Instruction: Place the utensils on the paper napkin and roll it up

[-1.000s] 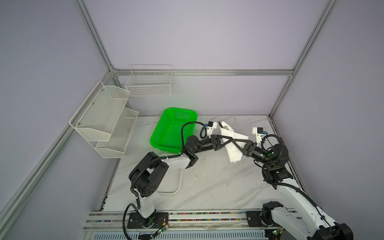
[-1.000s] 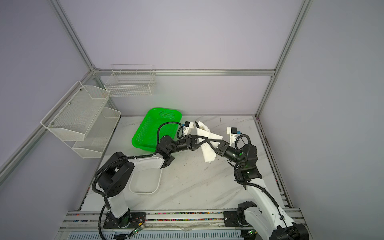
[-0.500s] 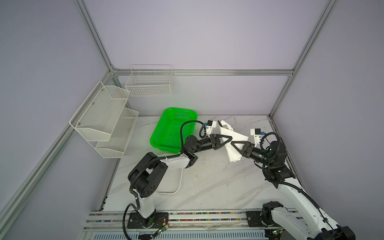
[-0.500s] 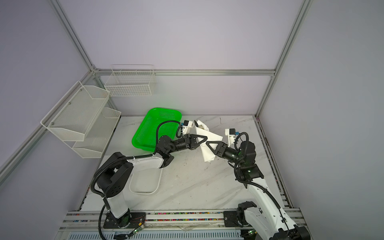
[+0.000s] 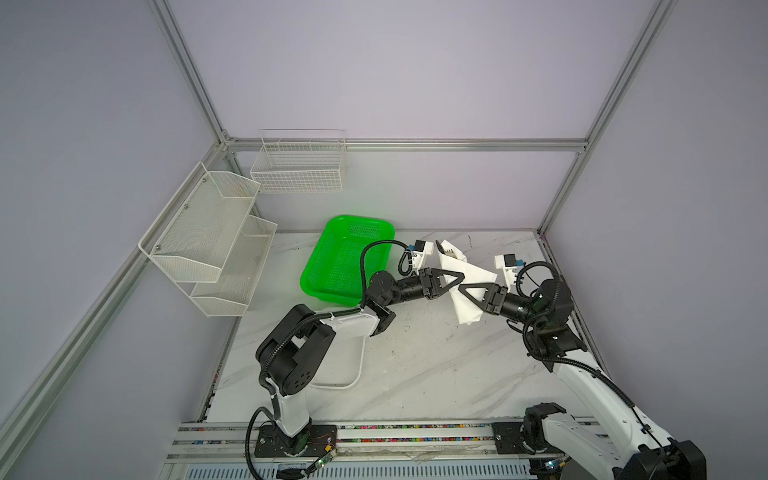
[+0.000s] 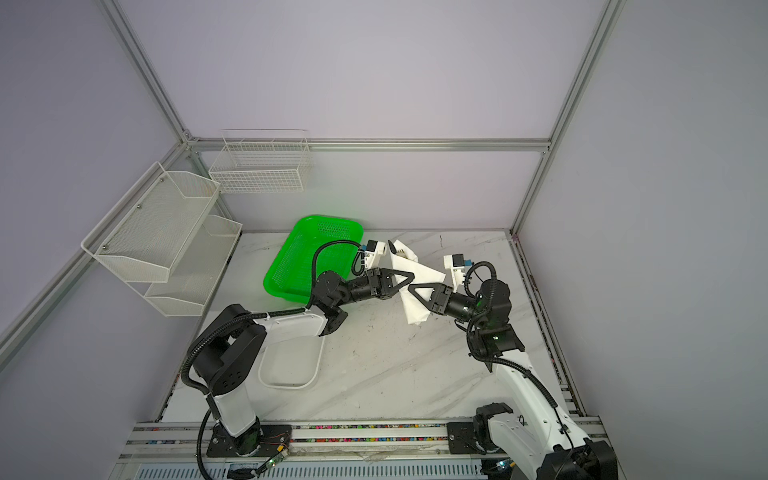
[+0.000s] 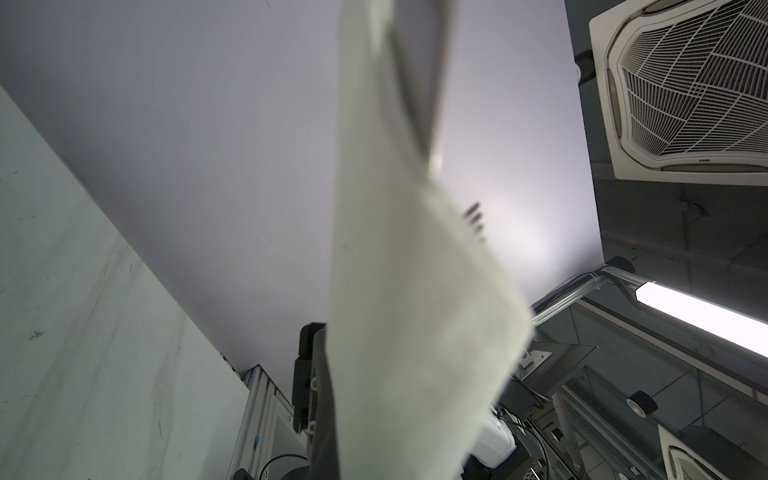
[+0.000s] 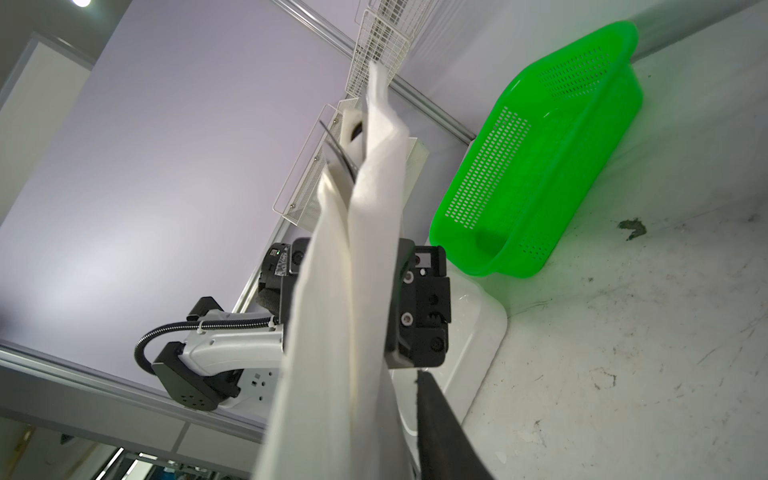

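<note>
The one paper napkin (image 5: 466,309), folded long around the utensils (image 5: 449,250), is being held off the counter (image 5: 415,374) between the two arms. In both top views its long axis is running from the front toward the back wall, beside the single green basket (image 5: 345,257). The cutlery ends are sticking out of the far end: fork tines and one dark pointed tip are showing, and a full count cannot be made. The left fingers (image 5: 446,272) are pinching shut on the napkin's middle. The right fingers (image 5: 478,285) are meeting it from the opposite side; one (image 8: 440,424) is lying beside the paper, but a grip cannot be told. One white tray (image 6: 291,384) is sitting under the left arm.
</note>
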Controlling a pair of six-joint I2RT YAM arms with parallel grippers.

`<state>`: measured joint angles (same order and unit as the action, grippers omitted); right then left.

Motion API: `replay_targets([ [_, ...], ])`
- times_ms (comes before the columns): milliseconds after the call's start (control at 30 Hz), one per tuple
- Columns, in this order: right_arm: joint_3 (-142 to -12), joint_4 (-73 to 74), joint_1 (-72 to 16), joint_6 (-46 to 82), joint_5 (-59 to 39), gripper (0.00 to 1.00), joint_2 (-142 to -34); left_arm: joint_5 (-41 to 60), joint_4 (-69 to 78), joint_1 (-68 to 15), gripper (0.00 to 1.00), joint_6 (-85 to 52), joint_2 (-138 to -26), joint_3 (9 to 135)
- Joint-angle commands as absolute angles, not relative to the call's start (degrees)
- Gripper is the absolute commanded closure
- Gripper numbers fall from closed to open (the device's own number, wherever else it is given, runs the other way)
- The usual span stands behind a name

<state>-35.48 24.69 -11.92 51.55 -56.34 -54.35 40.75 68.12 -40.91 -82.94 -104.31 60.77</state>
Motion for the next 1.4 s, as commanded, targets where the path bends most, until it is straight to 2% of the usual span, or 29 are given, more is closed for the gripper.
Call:
replay_targets([
  [0,-35.8,29.6,-12.1,53.3,-57.9,0.79,-54.1,41.4,72.5,-40.6,0.88,-81.6,-101.7,61.2],
  [267,-35.9,28.1,-12.1,52.1,-56.1,0.91,-52.0,40.2,67.2,-40.6,0.83,-79.6,-102.2,60.4],
  [467,-35.8,26.8,-12.1,51.0,-54.5,0.92,-51.3,40.6,66.9,-40.6,0.76,-80.1,-103.3,60.9],
  [600,-36.0,25.6,-12.1,50.0,-54.0,0.92,-52.0,41.5,67.1,-40.6,0.67,-80.4,-103.6,61.4],
  [733,-36.1,26.2,-12.2,50.2,-54.1,0.92,-52.7,42.8,67.5,-40.9,0.65,-80.8,-104.1,62.3],
  [1100,-36.0,25.2,-12.2,49.5,-55.1,0.91,-53.1,42.2,70.2,-40.9,0.69,-83.1,-105.5,64.1],
  [1267,-35.9,25.3,-12.2,49.5,-55.0,0.90,-53.1,41.4,70.2,-41.0,0.83,-83.2,-105.3,63.5],
  [1367,-36.2,24.2,-12.2,48.8,-55.0,0.86,-53.3,41.0,70.2,-41.0,0.87,-83.1,-104.9,63.0],
])
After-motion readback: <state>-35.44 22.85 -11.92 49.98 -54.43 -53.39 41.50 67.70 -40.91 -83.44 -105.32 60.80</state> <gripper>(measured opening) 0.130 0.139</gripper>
